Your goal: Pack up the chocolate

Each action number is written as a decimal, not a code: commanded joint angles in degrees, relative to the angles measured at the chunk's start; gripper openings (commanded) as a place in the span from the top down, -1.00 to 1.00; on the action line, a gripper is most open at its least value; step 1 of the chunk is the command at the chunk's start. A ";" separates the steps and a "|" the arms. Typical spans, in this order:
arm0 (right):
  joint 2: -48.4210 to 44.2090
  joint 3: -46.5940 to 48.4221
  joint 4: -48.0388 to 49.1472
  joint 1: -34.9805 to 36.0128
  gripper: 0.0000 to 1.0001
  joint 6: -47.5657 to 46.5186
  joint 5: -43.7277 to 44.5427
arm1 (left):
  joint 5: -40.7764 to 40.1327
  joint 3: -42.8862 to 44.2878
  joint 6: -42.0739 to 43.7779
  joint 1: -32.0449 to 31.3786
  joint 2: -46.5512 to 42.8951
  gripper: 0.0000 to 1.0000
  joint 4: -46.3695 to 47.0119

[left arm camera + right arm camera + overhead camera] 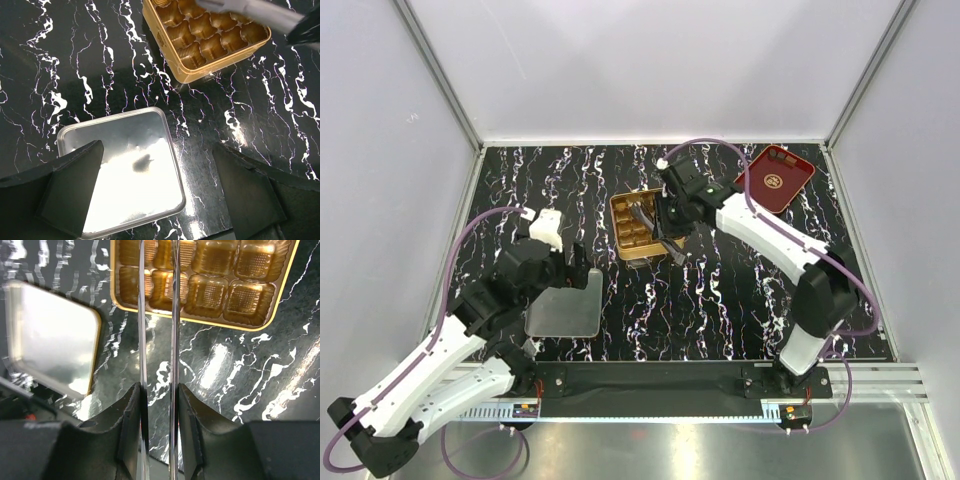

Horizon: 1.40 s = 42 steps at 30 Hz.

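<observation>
Two claws | right claw (159,395) pinching tongs (173,315) over gold tin (235,326) | chocolate (788,165) in red tray (785,196), well apart | left claw (160,187) agape

Black bench (720,300) veined in white, bearing three items, all apart: a gold tin (617,228) with moulded cells at centre, a flat silver lid (563,305) front left, and a dark red tray (792,168) in the far right corner.

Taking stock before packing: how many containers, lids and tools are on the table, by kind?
Gold gridded tin: 1
Silver lid: 1
Dark red tray: 1
Metal tongs: 1
Total: 4
</observation>
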 commanded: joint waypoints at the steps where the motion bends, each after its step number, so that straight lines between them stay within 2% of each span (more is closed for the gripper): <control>1: 1.60 2.06 3.05 1.79 0.26 0.84 3.59 | 1.58 -0.68 1.25 0.24 -2.42 -0.98 0.89; 13: 5.65 4.69 3.05 2.59 0.19 0.13 8.16 | 1.50 -1.91 1.34 0.15 -5.59 -0.98 1.06; 25: 9.16 9.88 1.38 2.68 0.17 -0.13 8.69 | 1.76 -2.18 1.25 0.15 -6.12 -0.98 1.06; 35: 9.60 10.58 -0.20 3.29 0.14 0.13 10.09 | 1.41 -2.18 1.34 0.15 -6.65 -0.98 1.15; 42: 9.87 10.67 -1.34 3.73 0.02 -0.22 12.29 | 1.50 -2.18 1.34 0.15 -6.82 -0.98 1.24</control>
